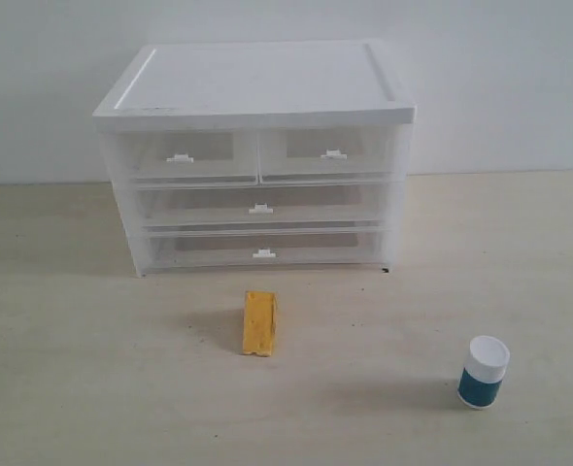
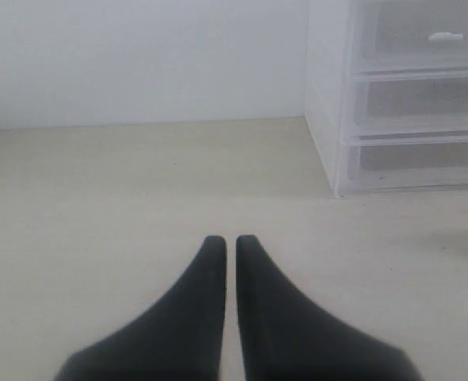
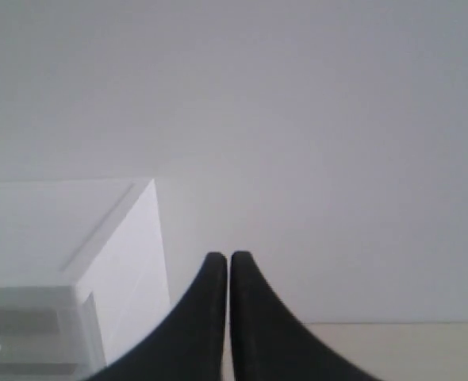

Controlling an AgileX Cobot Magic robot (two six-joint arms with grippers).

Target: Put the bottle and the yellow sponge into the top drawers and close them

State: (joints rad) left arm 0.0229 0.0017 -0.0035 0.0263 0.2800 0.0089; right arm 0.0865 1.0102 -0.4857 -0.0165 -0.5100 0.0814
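The yellow sponge (image 1: 259, 323) lies on the table just in front of the cabinet (image 1: 257, 83). Off to the front right stands the bottle (image 1: 484, 372), upright, white cap over a teal body. Both top drawers, the left one (image 1: 194, 155) and the right one (image 1: 330, 152), sit pushed in with their white tab handles showing. Neither arm appears in the exterior view. My left gripper (image 2: 231, 240) is shut with nothing in it, raised well in front of the cabinet and to its left. My right gripper (image 3: 229, 255) is shut and empty too, raised well in front of the cabinet and to its right.
Two full-width translucent drawers (image 1: 259, 209) sit below the top pair, both pushed in. A pale wall (image 1: 500, 78) stands close behind the cabinet. The light wooden table (image 1: 92, 388) spreads around the sponge and bottle.
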